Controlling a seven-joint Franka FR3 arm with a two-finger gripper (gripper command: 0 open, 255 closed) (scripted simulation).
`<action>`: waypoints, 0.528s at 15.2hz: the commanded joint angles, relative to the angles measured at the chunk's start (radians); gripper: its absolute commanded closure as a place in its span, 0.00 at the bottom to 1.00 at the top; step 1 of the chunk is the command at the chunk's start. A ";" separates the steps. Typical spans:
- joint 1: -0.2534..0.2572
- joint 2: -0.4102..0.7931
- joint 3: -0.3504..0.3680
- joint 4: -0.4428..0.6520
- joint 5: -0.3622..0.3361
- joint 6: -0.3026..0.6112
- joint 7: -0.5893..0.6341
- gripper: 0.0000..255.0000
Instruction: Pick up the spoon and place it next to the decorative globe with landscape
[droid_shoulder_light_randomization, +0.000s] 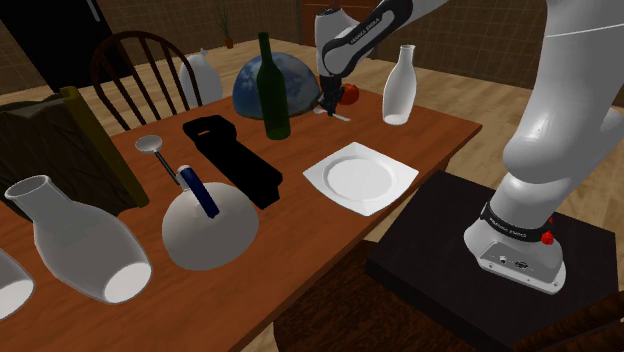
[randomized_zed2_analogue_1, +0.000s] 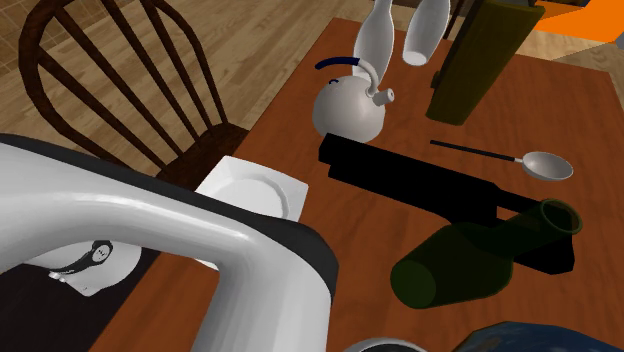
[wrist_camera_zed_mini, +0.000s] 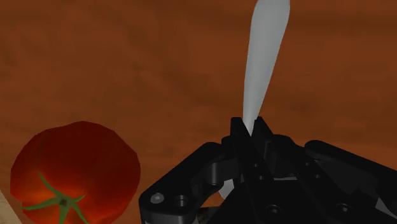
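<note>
Gripper: I saw the black two-finger gripper (wrist_camera_zed_mini: 250, 127) pinched on the thin handle of the pale white spoon (wrist_camera_zed_mini: 264, 57).
Spoon: low over the brown wooden table (droid_shoulder_light_randomization: 440, 130), beside the blue domed globe (droid_shoulder_light_randomization: 298, 78), near a red tomato (wrist_camera_zed_mini: 76, 165).
Advice: I judged it best to lower gently, then release clear of the tomato.
</note>
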 joint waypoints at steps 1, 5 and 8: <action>0.002 0.002 0.002 0.000 -0.001 0.004 0.001 1.00; 0.003 0.003 0.002 0.001 -0.001 0.004 0.002 0.00; 0.003 0.004 0.002 0.002 -0.001 0.003 0.001 0.00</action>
